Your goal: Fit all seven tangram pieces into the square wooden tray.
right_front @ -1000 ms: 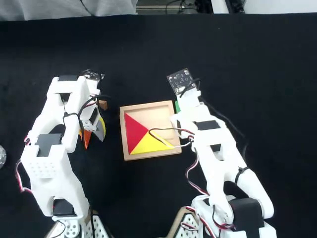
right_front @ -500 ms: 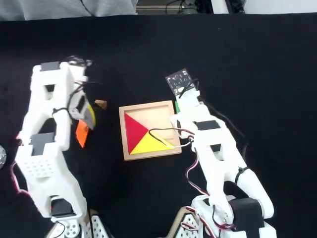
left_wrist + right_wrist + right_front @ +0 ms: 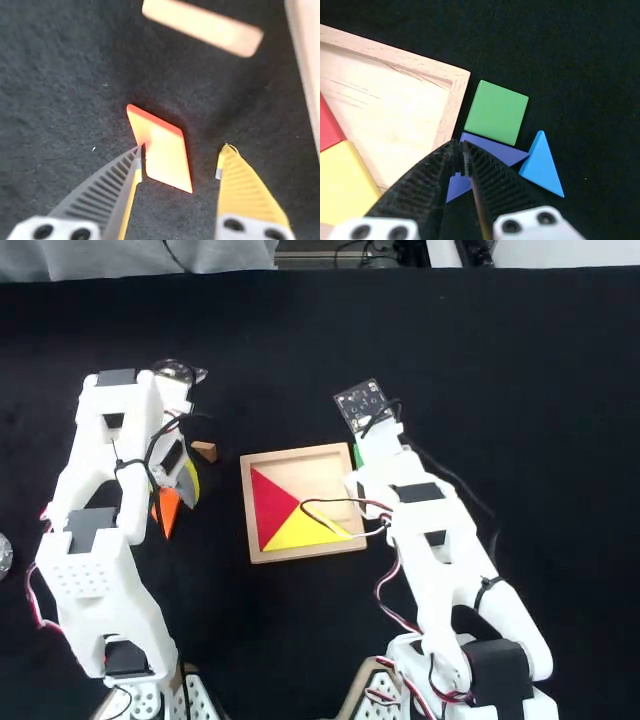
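Note:
The square wooden tray point(image 3: 296, 458) holds a red triangle point(image 3: 270, 502) and a yellow triangle point(image 3: 305, 530). An orange parallelogram point(image 3: 162, 152) lies flat on the black cloth left of the tray. My left gripper point(image 3: 182, 149) hangs open just above it, one finger on each side. My right gripper point(image 3: 462, 150) is shut at the tray's far right corner point(image 3: 454, 80), over a dark blue triangle point(image 3: 492, 149). Beside that lie a green square point(image 3: 496, 112) and a light blue triangle point(image 3: 542, 162).
A plain wooden piece point(image 3: 204, 451) lies on the cloth between the left gripper and the tray point(image 3: 306, 60). Black cloth covers the whole table. A cable from the right arm point(image 3: 430, 530) crosses the tray's near right corner.
The left arm swung away from the tray, then came partway back, and now hovers over the orange parallelogram. The right arm has kept still.

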You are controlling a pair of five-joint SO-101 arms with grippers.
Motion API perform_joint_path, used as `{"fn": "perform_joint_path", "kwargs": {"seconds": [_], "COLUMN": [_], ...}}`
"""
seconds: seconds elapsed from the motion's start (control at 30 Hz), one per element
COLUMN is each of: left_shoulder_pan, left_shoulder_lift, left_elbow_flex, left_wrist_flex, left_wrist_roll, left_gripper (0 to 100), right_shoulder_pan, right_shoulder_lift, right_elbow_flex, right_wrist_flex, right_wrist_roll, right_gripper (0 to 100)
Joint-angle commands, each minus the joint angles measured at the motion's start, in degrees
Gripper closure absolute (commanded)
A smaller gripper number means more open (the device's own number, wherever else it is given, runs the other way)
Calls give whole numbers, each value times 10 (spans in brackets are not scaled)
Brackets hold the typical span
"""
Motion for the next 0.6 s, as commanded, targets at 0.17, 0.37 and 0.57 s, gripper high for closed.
{"fn": "perform_joint_path", "kwargs": {"seconds": [0.17, 0.37, 0.57], "left_shoulder_pan": [-5, -7, -4], "left_shoulder_lift": [-278, -310, -222], "left_elbow_flex": [327, 314, 284], "left_wrist_flex": [-266, -214, -187], "left_wrist_roll": [-10, -11, -17], "left_gripper": [754, 754, 753], "right_shoulder_pan": [6, 6, 6], "right_shoulder_lift": [-22, -20, -20], "right_elbow_flex": [0, 0, 0], "right_wrist_flex": [-11, -11, -11], "right_wrist_roll": [4, 5, 5], "right_gripper": [987, 987, 987]}}
